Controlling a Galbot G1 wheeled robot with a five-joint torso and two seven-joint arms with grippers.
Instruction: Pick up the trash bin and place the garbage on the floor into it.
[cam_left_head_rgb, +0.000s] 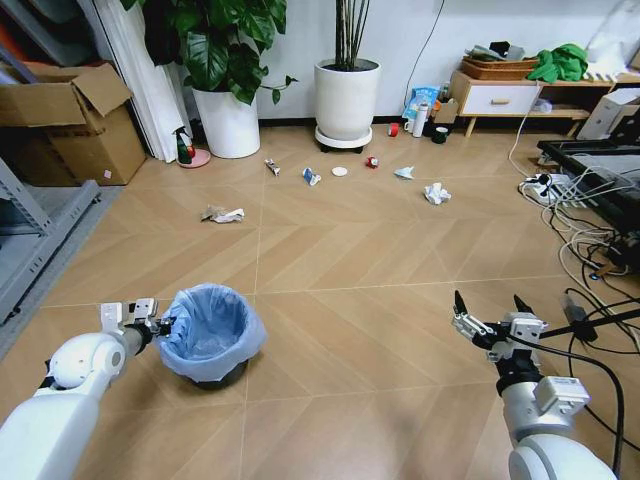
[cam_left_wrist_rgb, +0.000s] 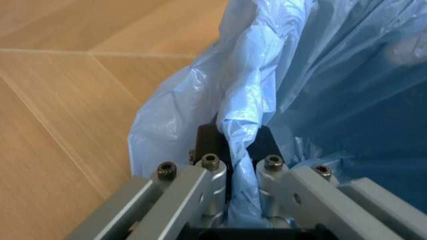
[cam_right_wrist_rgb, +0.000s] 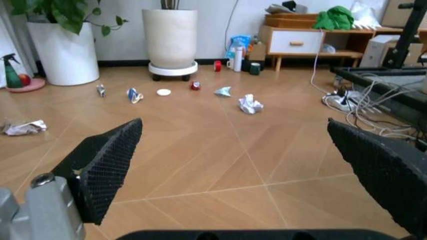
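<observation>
The trash bin (cam_left_head_rgb: 212, 335), dark and lined with a crinkly light blue bag (cam_left_wrist_rgb: 320, 75), stands upright at the near left. My left gripper (cam_left_head_rgb: 160, 324) is shut on the bin's rim and on a fold of the bag (cam_left_wrist_rgb: 239, 150). Farther off, the garbage lies scattered on the floor: a crumpled paper (cam_left_head_rgb: 222, 214), a wrapper (cam_left_head_rgb: 272, 166), a blue-white wrapper (cam_left_head_rgb: 312, 177), a white disc (cam_left_head_rgb: 340, 171), a red can (cam_left_head_rgb: 372, 161), a pale blue scrap (cam_left_head_rgb: 404, 172) and a white wad (cam_left_head_rgb: 436, 193) (cam_right_wrist_rgb: 251, 104). My right gripper (cam_left_head_rgb: 490, 310) (cam_right_wrist_rgb: 243, 165) hangs open and empty at the near right.
Two white plant pots (cam_left_head_rgb: 346, 98) stand by the far wall, with a cardboard box (cam_left_head_rgb: 70, 120) and a metal shelf (cam_left_head_rgb: 25, 235) at the left. Cables and a power strip (cam_left_head_rgb: 545, 187) sprawl along the right. A low cabinet (cam_left_head_rgb: 500, 95) stands at the back right.
</observation>
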